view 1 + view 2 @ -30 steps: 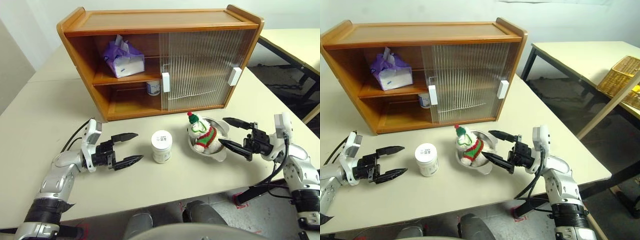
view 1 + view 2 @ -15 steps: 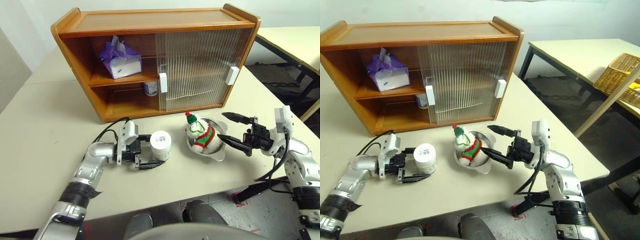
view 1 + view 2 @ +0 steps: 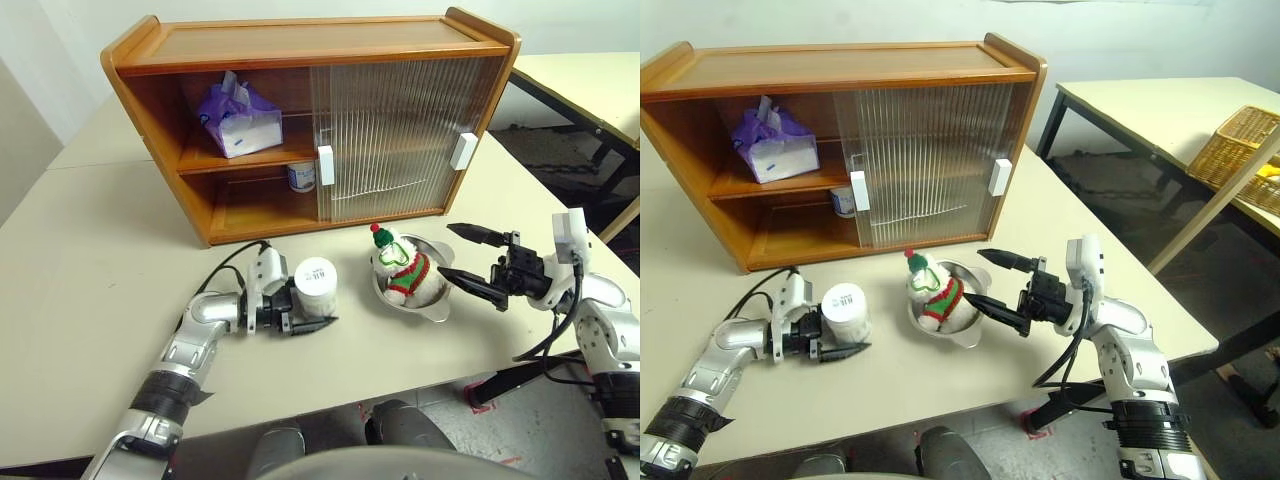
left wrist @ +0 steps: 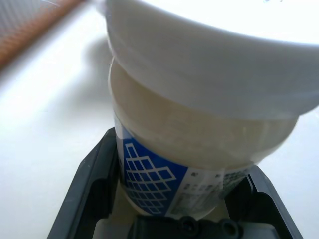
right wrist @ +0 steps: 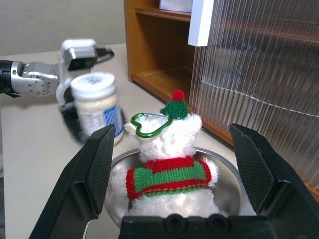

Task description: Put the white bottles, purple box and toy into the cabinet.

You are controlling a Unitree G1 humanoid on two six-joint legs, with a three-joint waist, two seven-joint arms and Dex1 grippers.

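- Where the left arm reaches in over the pale worktop [image 3: 90, 250], the left gripper [image 3: 300, 312] has its jaws set around a white bottle [image 3: 318, 287], one black finger on either side of the jar's body; the left wrist view shows the blue-printed label sitting between the two finger bases, though whether the fingers actually press the plastic is hard to judge.
- That bottle stands on the worktop in front of the cabinet's open left half, tipped slightly, it seems.
- The cabinet [image 3: 300, 40] sits at the back of the worktop, with both ribbed sliding doors over its right part and its left side open.
- The purple box [image 3: 240, 118] lies on the upper shelf in the open side, white tissue poking from its top.
- A second white bottle [image 3: 303, 176] stands on the lower level, just left of the near door's white handle [image 3: 325, 165] and partly hidden by it.
- Right of the gripped bottle, the toy [image 3: 402, 265] sits in a round steel bowl [image 3: 436, 305] on the worktop, apart from the jar.
- The right gripper [image 3: 478, 262] hangs beside the bowl's right rim, jaws wide apart and holding nothing; in the right wrist view the toy sits framed between its two fingers.
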